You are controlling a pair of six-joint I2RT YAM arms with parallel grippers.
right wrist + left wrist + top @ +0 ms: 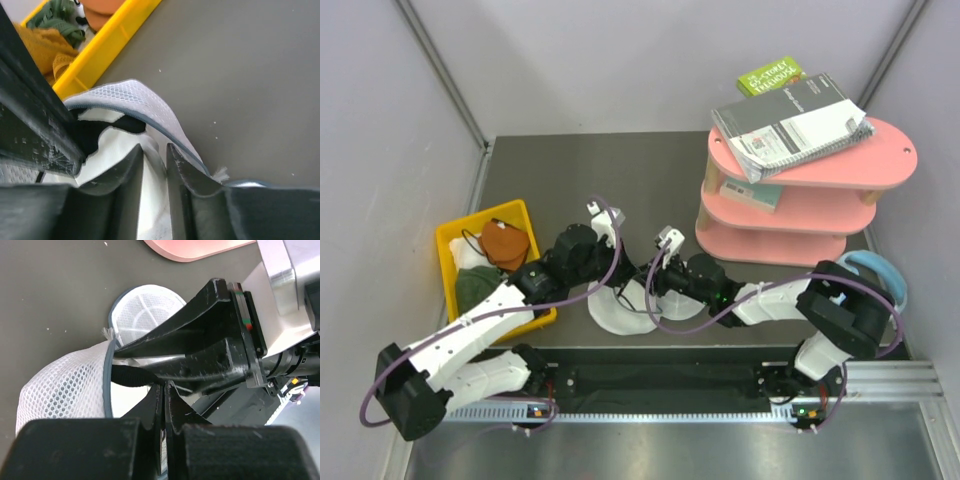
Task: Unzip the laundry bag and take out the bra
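Observation:
The laundry bag [615, 318] lies unzipped on the table between both arms, its white mesh wall [60, 390] and round lid [145, 312] spread apart. My left gripper [167, 387] is shut, pinching the bra's black strap at the bag's opening. My right gripper [155, 152] reaches into the opening under the lifted mesh flap [145, 107], its jaws narrowed onto a fold of white fabric, the bra [120, 150]. A black strap [125, 125] runs across the fabric. In the top view the two grippers [616, 290] [652, 290] nearly touch.
A yellow bin [450, 245] with orange and green cloths sits left of the bag. A pink tiered shelf [800, 215] carrying books stands at the back right. Pale blue headphones [875, 265] lie by the right arm.

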